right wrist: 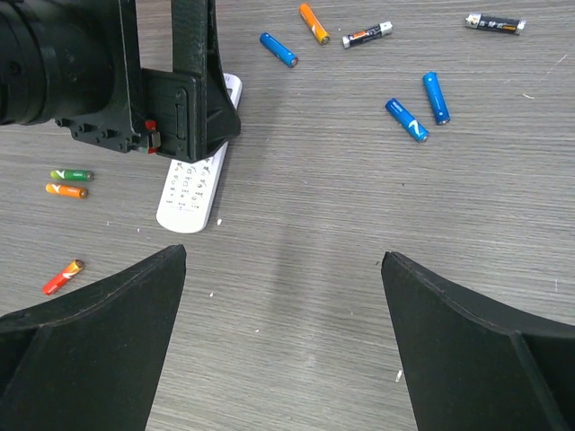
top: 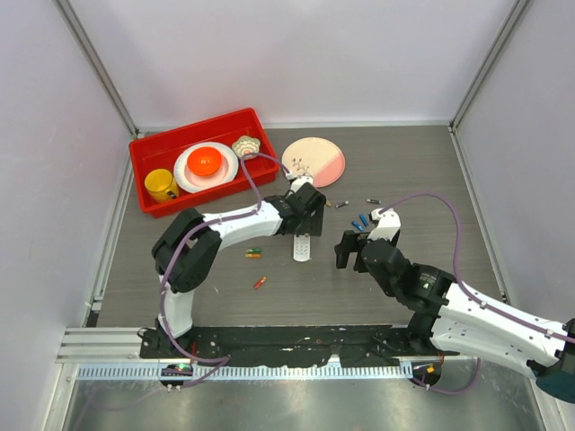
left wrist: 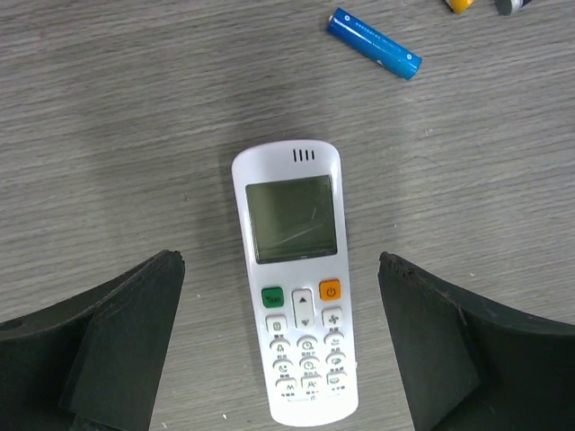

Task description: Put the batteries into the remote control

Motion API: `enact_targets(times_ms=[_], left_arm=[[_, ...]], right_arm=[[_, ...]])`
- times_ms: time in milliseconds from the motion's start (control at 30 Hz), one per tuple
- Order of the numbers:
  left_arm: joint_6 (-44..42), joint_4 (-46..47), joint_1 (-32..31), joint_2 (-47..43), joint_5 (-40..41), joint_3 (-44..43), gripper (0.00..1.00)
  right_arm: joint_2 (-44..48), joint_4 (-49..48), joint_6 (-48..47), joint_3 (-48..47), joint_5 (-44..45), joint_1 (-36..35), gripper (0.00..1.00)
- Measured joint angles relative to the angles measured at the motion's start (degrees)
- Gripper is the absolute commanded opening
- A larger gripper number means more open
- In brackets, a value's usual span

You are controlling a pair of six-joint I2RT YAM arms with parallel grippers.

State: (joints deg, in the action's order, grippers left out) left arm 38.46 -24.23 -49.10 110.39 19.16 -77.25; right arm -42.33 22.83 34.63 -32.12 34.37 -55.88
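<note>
The remote (left wrist: 296, 296) lies buttons-up mid-frame on the counter (left wrist: 108, 135), framed by the spread, empty left end effector (left wrist: 280, 260), a blue battery (left wrist: 373, 42) at upper right, other batteries (right wrist: 436, 97) scattered nearby, and the right end effector (right wrist: 283, 256) likewise spread and empty.

Grey table (top: 404, 162), remote control (left wrist: 296, 296) face up, scattered batteries (right wrist: 407, 119), red bin (top: 193, 128), pink plate (top: 325, 167)

The remote (left wrist: 294, 287) is white with a grey screen, one green button and one orange, on a grey wood-grain tabletop (left wrist: 108, 135). Batteries (right wrist: 407, 120) are blue, orange, green, red-orange and black. The bin (top: 193, 127) is red, its cup (top: 162, 185) yellow, its bowl (top: 206, 162) orange.
</note>
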Motion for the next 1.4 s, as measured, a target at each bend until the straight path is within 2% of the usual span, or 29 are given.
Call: enact_targets(times_ms=[167,633,767,867,1033,1100,1233,1333,1400], left_arm=[[0.1,0.0,0.7,1.8,-1.1,-0.6,0.89],[0.2,0.1,0.9,4.2,-2.6,-1.4,0.75],[0.2,0.2,0.9,4.5,-2.4,-1.7,0.58],[0.2,0.5,0.9,4.7,-2.5,-1.7,0.38],[-0.1,2.5,0.9,4.5,-3.1,-1.0,0.15],[-0.3,4.0,0.9,3.6,-3.3,0.4,0.01],[-1.2,6.6,1.0,-1.9,-5.1,6.7,0.00],[-0.4,10.5,2.2,-11.1,-8.9,14.5,0.00],[1.5,16.0,4.6,-19.3,-12.9,20.7,0.00]], right_arm=[[0.0,0.2,0.0,0.2,0.0,0.0,0.96],[-0.1,0.7,0.3,0.2,0.0,0.0,0.95],[-0.1,0.9,0.4,0.2,0.0,0.0,0.95],[-0.1,0.9,0.4,0.2,0.0,0.0,0.95],[-0.1,1.1,0.5,0.2,0.0,0.0,0.95],[-0.1,1.3,0.4,0.2,0.0,0.0,0.95],[0.0,1.6,0.8,-0.5,0.2,0.0,0.96],[-0.1,0.3,1.0,-0.8,-2.3,1.1,0.97],[-1.0,-1.1,1.2,-1.7,-7.8,3.5,0.97]])
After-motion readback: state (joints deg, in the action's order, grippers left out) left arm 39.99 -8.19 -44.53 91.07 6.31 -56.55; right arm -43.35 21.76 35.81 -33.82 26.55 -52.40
